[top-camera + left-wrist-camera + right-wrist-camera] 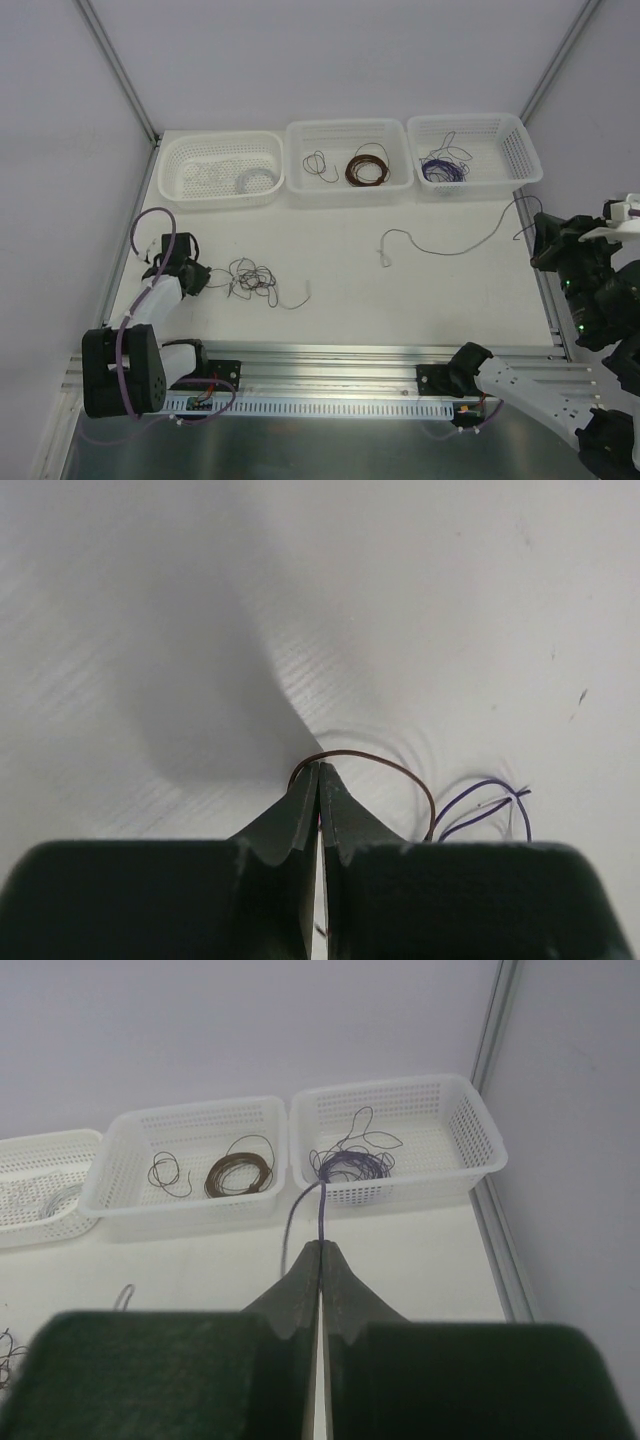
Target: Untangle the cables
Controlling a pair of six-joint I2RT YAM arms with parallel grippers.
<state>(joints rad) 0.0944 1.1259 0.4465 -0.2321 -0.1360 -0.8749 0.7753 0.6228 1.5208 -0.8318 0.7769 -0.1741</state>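
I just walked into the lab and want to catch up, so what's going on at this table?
A tangle of thin cables on the white table is being worked apart. The left claw is shut on a dark brown wire at the tangle's edge. The right claw, off at the right side, is shut on a purple wire. Some wire already lies in the three white baskets at the back. The tangle is not yet undone.

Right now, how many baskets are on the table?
3, in a row along the far edge: left basket, middle basket, right basket. None looks hidden.
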